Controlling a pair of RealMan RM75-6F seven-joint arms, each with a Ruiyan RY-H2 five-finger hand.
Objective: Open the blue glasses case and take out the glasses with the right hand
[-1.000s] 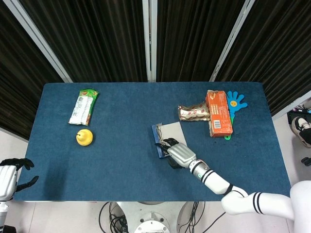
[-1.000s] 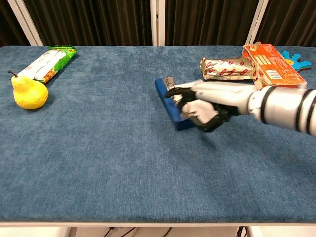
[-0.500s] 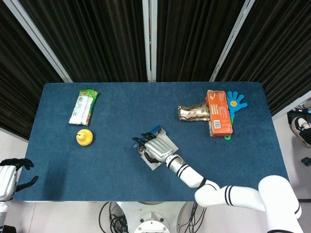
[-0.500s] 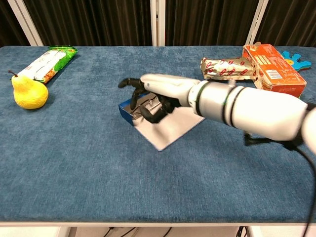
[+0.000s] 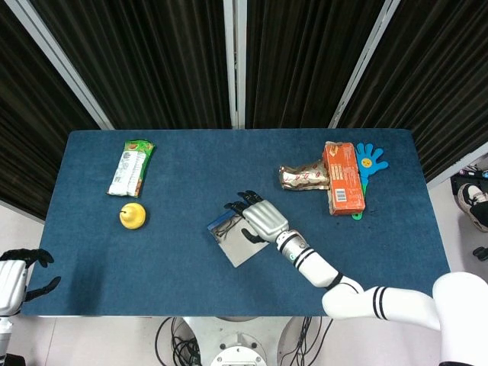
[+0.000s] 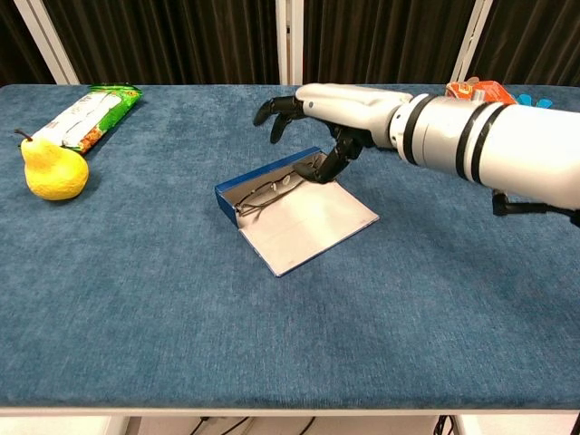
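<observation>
The blue glasses case lies open near the table's middle, its grey lid flat toward me. Thin-framed glasses still lie inside the blue tray. My right hand hovers just behind and right of the case, fingers spread and slightly curled over it. Its thumb points down at the case's right end, near the glasses' tip; whether it touches is unclear. It holds nothing. My left hand hangs off the table's front left corner, fingers apart, empty.
A yellow pear and a green snack pack lie at the left. A gold wrapper, an orange box and a blue hand-shaped toy sit at the back right.
The case slid left and its lid came to lie flat, showing the glasses. My right hand has since risen off the case and drawn back to the right. The left hand stayed still.
</observation>
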